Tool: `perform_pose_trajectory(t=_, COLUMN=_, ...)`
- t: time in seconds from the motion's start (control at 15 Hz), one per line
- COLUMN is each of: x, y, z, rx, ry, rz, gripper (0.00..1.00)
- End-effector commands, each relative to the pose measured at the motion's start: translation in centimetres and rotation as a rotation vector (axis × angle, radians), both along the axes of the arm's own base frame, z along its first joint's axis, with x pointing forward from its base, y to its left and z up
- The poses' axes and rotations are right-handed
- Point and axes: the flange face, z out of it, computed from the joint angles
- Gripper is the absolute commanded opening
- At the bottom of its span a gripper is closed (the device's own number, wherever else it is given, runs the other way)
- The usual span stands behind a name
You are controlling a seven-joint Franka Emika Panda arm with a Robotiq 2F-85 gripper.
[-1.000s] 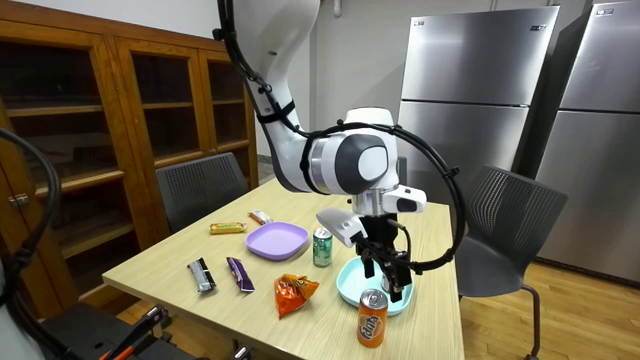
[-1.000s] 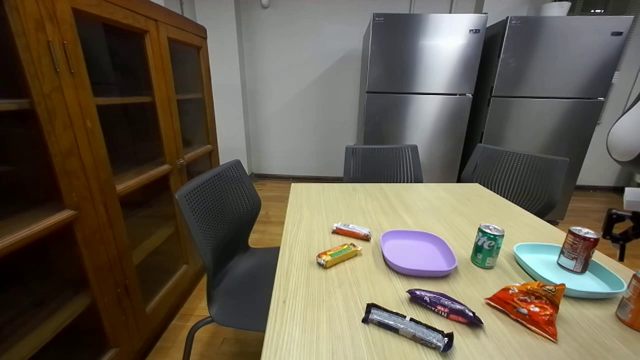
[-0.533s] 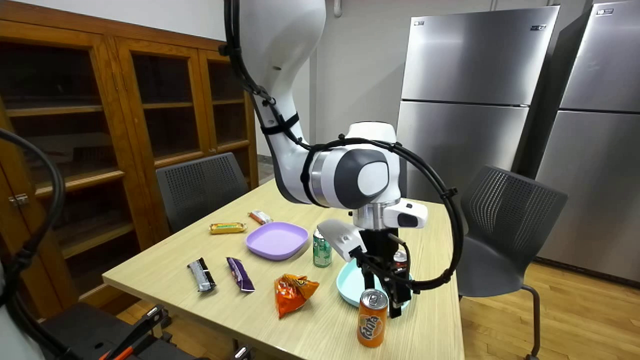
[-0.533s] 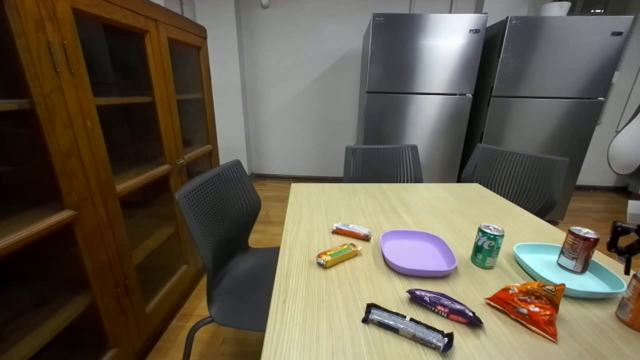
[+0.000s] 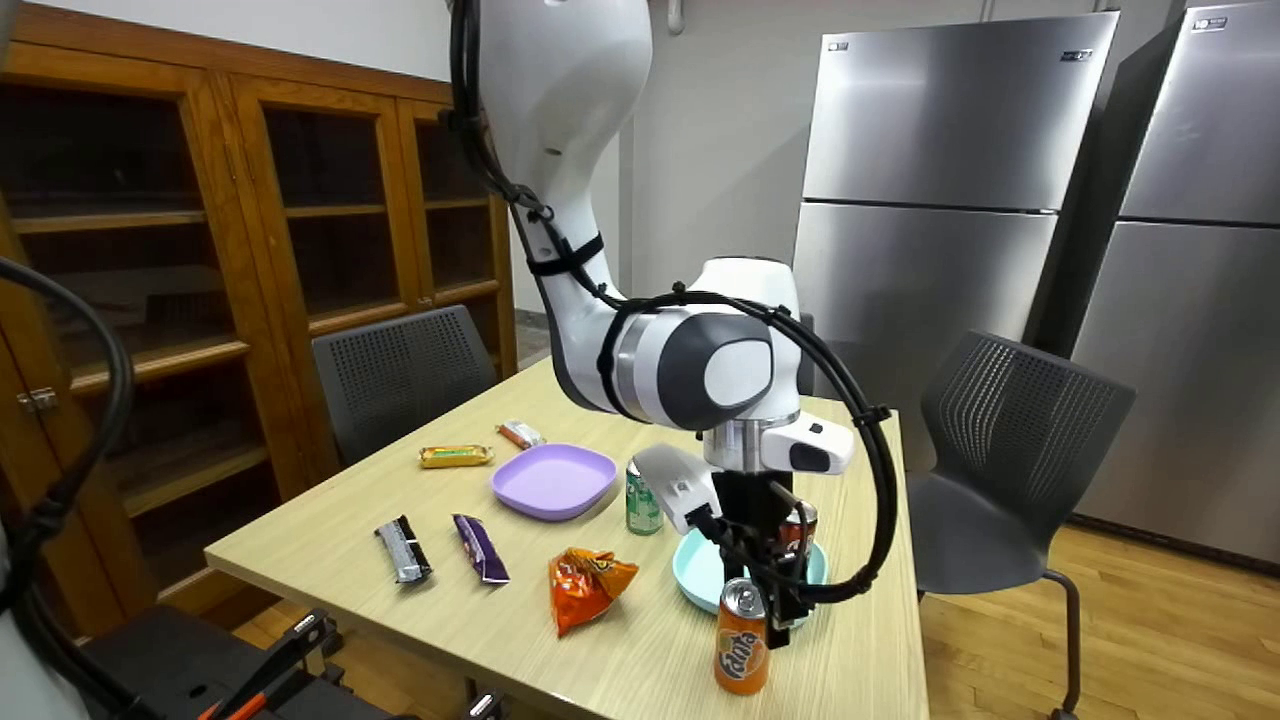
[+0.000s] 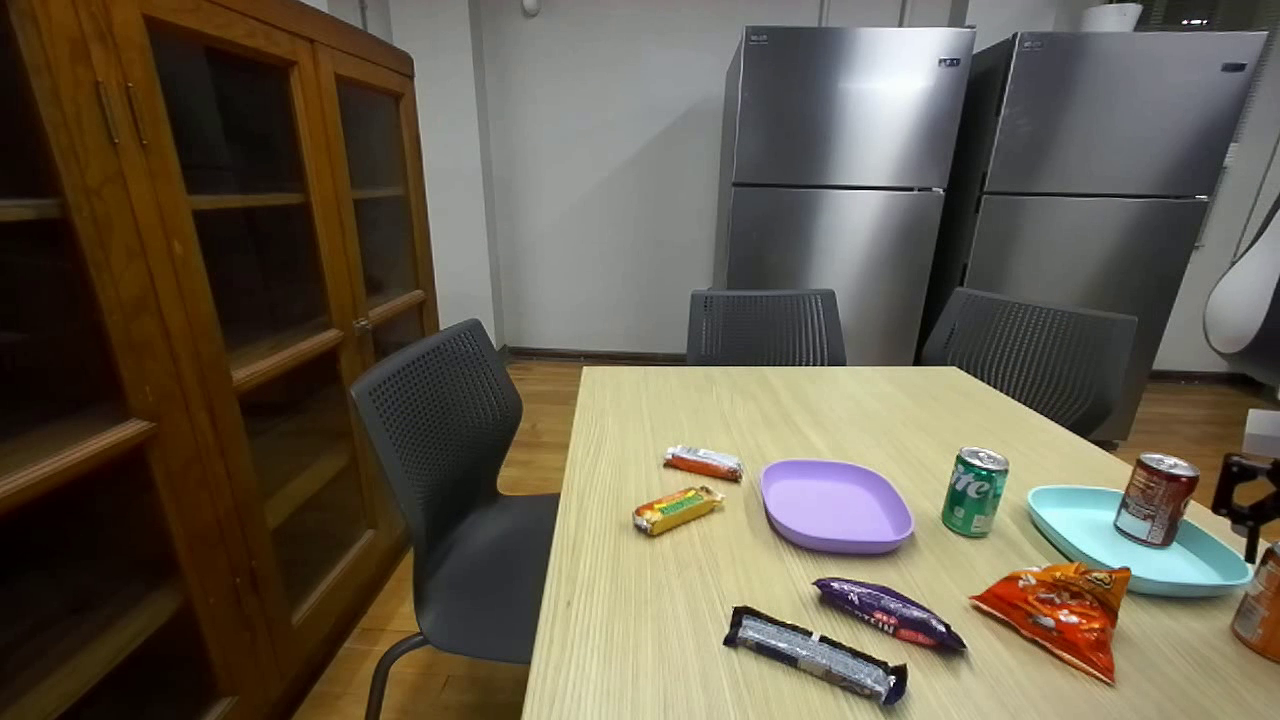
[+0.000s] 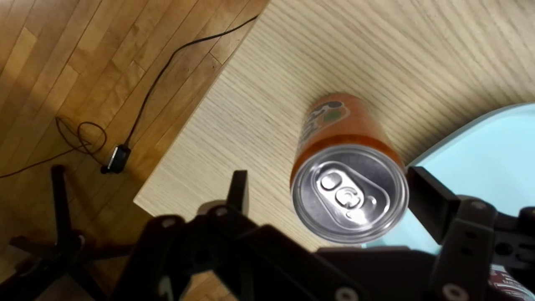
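An orange Fanta can (image 7: pixel 342 121) stands upright near the table corner, its silver lid facing the wrist camera. My gripper (image 7: pixel 334 196) is open around the can's top. In the wrist view the right finger (image 7: pixel 432 205) is against or very close to the can's rim. A clear gap separates the left finger (image 7: pixel 239 188) from the can. In an exterior view the gripper (image 5: pixel 764 605) is low beside the Fanta can (image 5: pixel 741 650), partly behind it. Close by lies a teal plate (image 6: pixel 1080 515) bearing a dark red can (image 6: pixel 1157 500).
A green can (image 5: pixel 644 500), a purple plate (image 5: pixel 553 480) and an orange snack bag (image 5: pixel 588 590) sit on the table. Several wrapped bars lie farther off, including a purple one (image 6: pixel 885 612). The table edge (image 7: pixel 200 104) is near the Fanta can. Chairs (image 5: pixel 1010 460) surround the table.
My gripper has come down to the Fanta can, then shifted slightly left in an exterior view. More of the red can shows behind it there. The other items have stayed put.
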Motion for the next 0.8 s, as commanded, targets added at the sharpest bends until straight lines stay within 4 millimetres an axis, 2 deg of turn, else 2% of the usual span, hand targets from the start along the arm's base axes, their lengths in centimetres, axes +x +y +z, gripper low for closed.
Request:
perform_pose_trajectory(t=0.0, x=0.2, y=0.0, z=-0.2, rx=0.023, ry=-0.021, rz=-0.008, gripper=0.65)
perform_pose_trajectory(t=0.2, x=0.3, y=0.2, z=-0.3, rx=0.032, ry=-0.026, rz=-0.02, gripper=0.42)
perform_pose_trajectory(t=0.73, x=0.6, y=1.2, z=2.1, rx=0.031, ry=-0.045, rz=0.036, gripper=0.4)
